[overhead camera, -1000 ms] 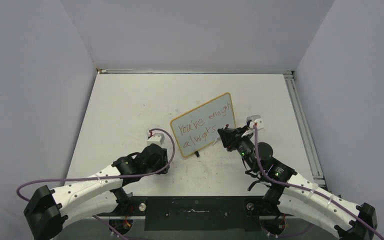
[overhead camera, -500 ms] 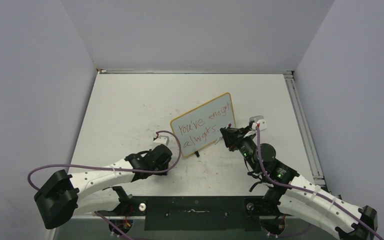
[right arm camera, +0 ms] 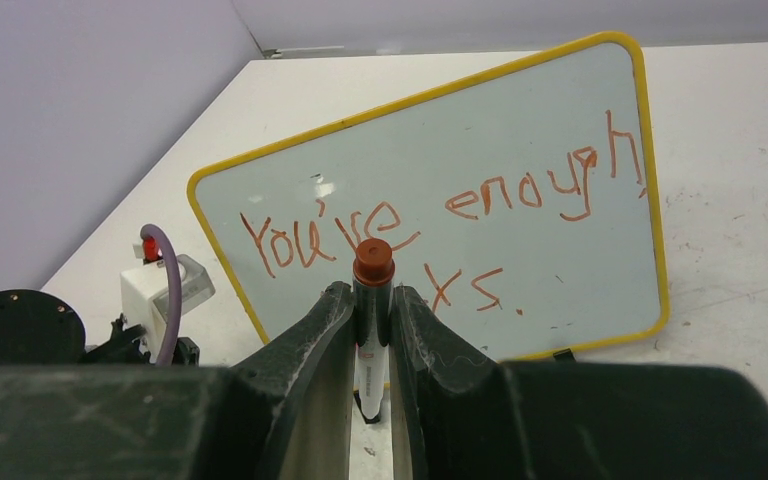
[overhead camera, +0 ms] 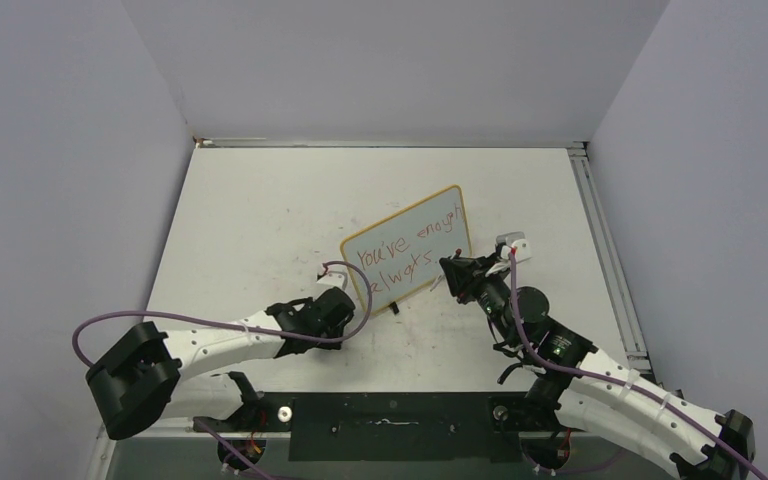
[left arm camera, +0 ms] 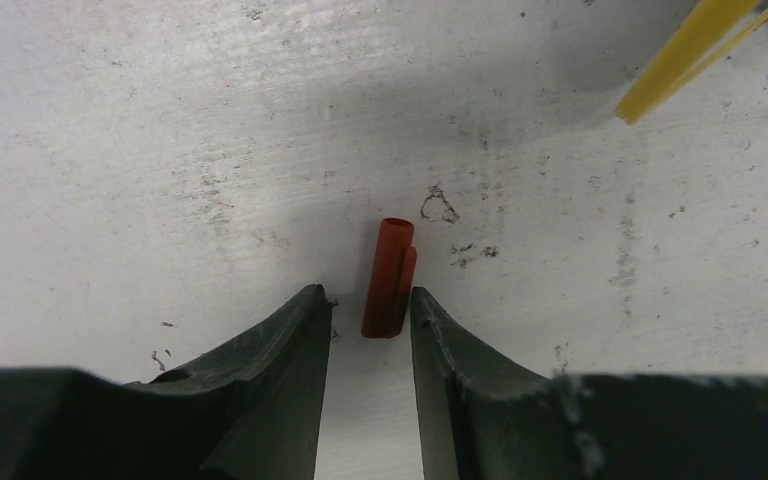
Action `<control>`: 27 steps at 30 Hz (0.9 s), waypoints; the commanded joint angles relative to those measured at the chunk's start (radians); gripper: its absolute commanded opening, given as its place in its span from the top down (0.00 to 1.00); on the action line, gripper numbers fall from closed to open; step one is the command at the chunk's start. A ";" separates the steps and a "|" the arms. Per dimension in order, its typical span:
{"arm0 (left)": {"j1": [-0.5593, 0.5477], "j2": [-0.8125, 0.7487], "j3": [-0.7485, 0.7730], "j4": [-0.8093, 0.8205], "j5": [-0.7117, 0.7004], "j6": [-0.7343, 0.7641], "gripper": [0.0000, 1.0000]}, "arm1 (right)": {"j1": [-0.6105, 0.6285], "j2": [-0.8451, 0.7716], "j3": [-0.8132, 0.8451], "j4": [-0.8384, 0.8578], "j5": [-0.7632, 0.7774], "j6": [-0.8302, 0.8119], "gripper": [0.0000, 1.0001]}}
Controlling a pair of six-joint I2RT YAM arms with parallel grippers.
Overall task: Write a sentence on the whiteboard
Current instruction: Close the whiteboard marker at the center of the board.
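The whiteboard (overhead camera: 405, 235) stands tilted at mid-table, with a yellow rim and a grey-white face. The sentence (overhead camera: 407, 258) is in red, two lines, roughly "You're enough always." It also shows in the right wrist view (right arm camera: 520, 195) on the whiteboard (right arm camera: 440, 140). My right gripper (right arm camera: 368, 295) is shut on the white marker (right arm camera: 370, 330), its red end up, just in front of the board. My left gripper (left arm camera: 365, 292) is open and low over the table. A red marker cap (left arm camera: 390, 278) lies flat with its near end between the fingertips. In the top view the left gripper (overhead camera: 345, 300) is by the board's lower left corner.
A black foot (overhead camera: 393, 308) props the board's lower edge. A metal rail (overhead camera: 600, 240) runs along the table's right edge. Walls close in the left, back and right. The board's yellow rim (left arm camera: 680, 50) shows at the top right of the left wrist view.
My left arm has lowered its gripper by the board's lower left corner. My right gripper with the marker has hardly moved.
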 commanded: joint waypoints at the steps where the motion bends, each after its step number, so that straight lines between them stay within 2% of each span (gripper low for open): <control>1: -0.017 0.030 0.048 -0.009 -0.030 0.014 0.68 | 0.006 -0.003 -0.008 0.017 0.013 0.001 0.95; 6: -0.022 0.053 0.047 0.006 -0.005 0.014 0.84 | 0.006 -0.004 -0.009 0.012 0.016 0.003 0.95; 7: -0.023 0.058 0.045 0.004 -0.004 0.013 0.88 | 0.005 -0.005 -0.009 0.010 0.019 0.005 0.95; 8: -0.027 0.060 0.045 0.003 -0.002 0.011 0.97 | 0.005 -0.005 -0.009 0.007 0.021 0.010 0.95; 9: -0.031 0.061 0.043 0.003 0.000 0.009 1.00 | 0.006 -0.005 -0.010 0.007 0.021 0.013 0.95; 14: -0.066 -0.032 -0.001 0.027 -0.040 -0.020 1.00 | 0.005 0.011 -0.003 0.020 -0.023 0.051 0.95; 18: -0.138 -0.223 -0.104 0.213 -0.040 0.010 1.00 | 0.006 0.030 0.004 0.013 -0.044 0.147 0.95; 22: -0.250 -0.374 -0.255 0.525 -0.042 0.097 1.00 | 0.006 0.037 -0.015 0.007 -0.102 0.254 0.95; 25: -0.296 -0.426 -0.365 0.755 0.011 0.162 1.00 | 0.005 0.013 -0.056 0.030 -0.138 0.326 0.95; 27: -0.309 -0.419 -0.385 0.812 0.037 0.184 1.00 | 0.006 0.005 -0.088 0.060 -0.186 0.364 0.95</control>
